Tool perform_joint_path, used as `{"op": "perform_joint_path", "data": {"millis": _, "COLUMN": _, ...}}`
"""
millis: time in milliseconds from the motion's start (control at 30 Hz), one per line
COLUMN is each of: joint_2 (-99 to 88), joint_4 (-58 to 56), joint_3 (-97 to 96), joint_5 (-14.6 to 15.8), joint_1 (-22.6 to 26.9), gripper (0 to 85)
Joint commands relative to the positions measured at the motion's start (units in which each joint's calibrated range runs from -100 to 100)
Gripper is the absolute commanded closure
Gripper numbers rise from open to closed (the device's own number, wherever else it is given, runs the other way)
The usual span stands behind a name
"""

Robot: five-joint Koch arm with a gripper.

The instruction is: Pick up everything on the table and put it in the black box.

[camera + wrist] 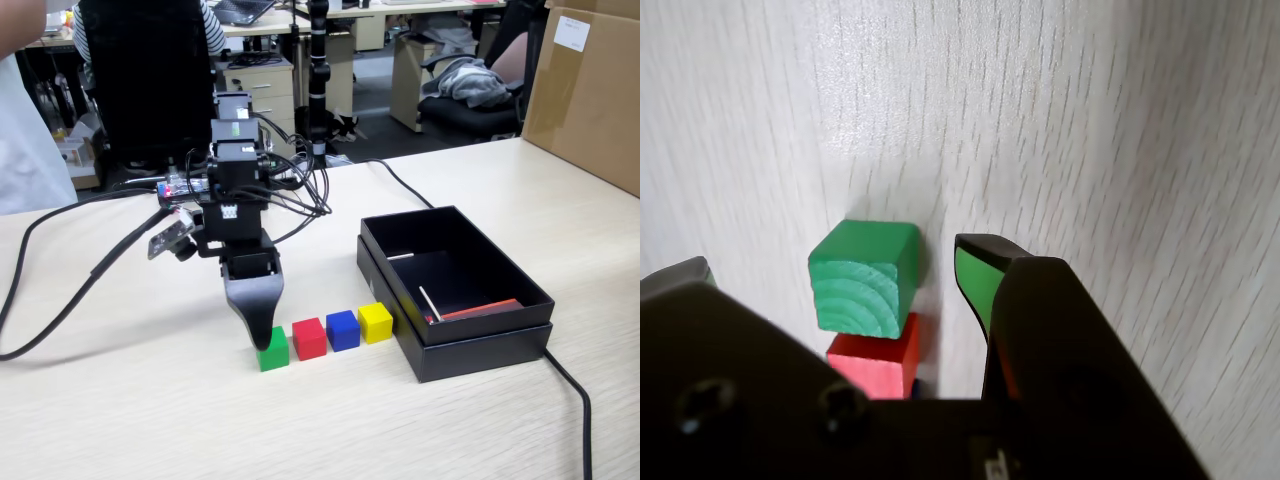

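Four wooden cubes stand in a row on the light wood table: green (pixel 273 350), red (pixel 310 338), blue (pixel 343 330) and yellow (pixel 376 322). The open black box (pixel 478 347) sits just right of the yellow cube. My gripper (pixel 262 338) hangs down over the green cube. In the wrist view my gripper (pixel 835 262) is open, with one jaw on each side of the green cube (pixel 862 285) and a gap to both. The red cube (pixel 880 362) touches the green one behind it. Blue and yellow are hidden there.
The box holds a white stick (pixel 430 303) and a flat red item (pixel 480 309). Black cables (pixel 60 300) run over the table left of the arm, and another (pixel 575 400) runs right of the box. A cardboard box (pixel 585 90) stands at the far right.
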Motion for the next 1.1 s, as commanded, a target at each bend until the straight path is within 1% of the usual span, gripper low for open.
{"op": "perform_joint_path", "data": {"millis": 0, "joint_2": 0.36, "joint_4": -0.41, "joint_3": 4.96, "joint_5": 0.0, "joint_1": 0.59, "gripper": 40.0}}
{"op": "perform_joint_path", "data": {"millis": 267, "joint_2": 4.95, "joint_4": -0.41, "joint_3": 7.59, "joint_5": 0.34, "joint_1": 1.32, "gripper": 40.8}}
{"op": "perform_joint_path", "data": {"millis": 400, "joint_2": 6.68, "joint_4": -0.41, "joint_3": 8.95, "joint_5": 0.54, "joint_1": 1.37, "gripper": 47.0}}
{"op": "perform_joint_path", "data": {"millis": 467, "joint_2": 7.59, "joint_4": -0.41, "joint_3": 9.31, "joint_5": 0.68, "joint_1": 1.37, "gripper": 51.7}}
{"op": "perform_joint_path", "data": {"millis": 500, "joint_2": 7.94, "joint_4": -0.41, "joint_3": 9.67, "joint_5": 0.83, "joint_1": 1.32, "gripper": 55.5}}
{"op": "perform_joint_path", "data": {"millis": 600, "joint_2": 8.17, "joint_4": -0.41, "joint_3": 10.12, "joint_5": 1.07, "joint_1": 1.17, "gripper": 70.9}}
{"op": "perform_joint_path", "data": {"millis": 667, "joint_2": 7.36, "joint_4": -0.41, "joint_3": 10.03, "joint_5": 1.22, "joint_1": 1.03, "gripper": 77.0}}
{"op": "perform_joint_path", "data": {"millis": 700, "joint_2": 6.1, "joint_4": -0.41, "joint_3": 9.94, "joint_5": 1.37, "joint_1": 0.93, "gripper": 78.6}}
{"op": "perform_joint_path", "data": {"millis": 767, "joint_2": 1.74, "joint_4": -2.49, "joint_3": 9.58, "joint_5": 1.42, "joint_1": 0.78, "gripper": 78.6}}
{"op": "perform_joint_path", "data": {"millis": 800, "joint_2": -5.95, "joint_4": -4.47, "joint_3": 7.31, "joint_5": 1.66, "joint_1": 0.63, "gripper": 78.5}}
{"op": "perform_joint_path", "data": {"millis": 900, "joint_2": -21.21, "joint_4": -4.73, "joint_3": 0.7, "joint_5": 1.61, "joint_1": 1.17, "gripper": 78.5}}
{"op": "perform_joint_path", "data": {"millis": 1000, "joint_2": -32.45, "joint_4": -4.73, "joint_3": -2.02, "joint_5": 1.81, "joint_1": 3.47, "gripper": 78.5}}
{"op": "perform_joint_path", "data": {"millis": 1067, "joint_2": -36.93, "joint_4": -4.73, "joint_3": -1.75, "joint_5": 2.64, "joint_1": 5.86, "gripper": 78.5}}
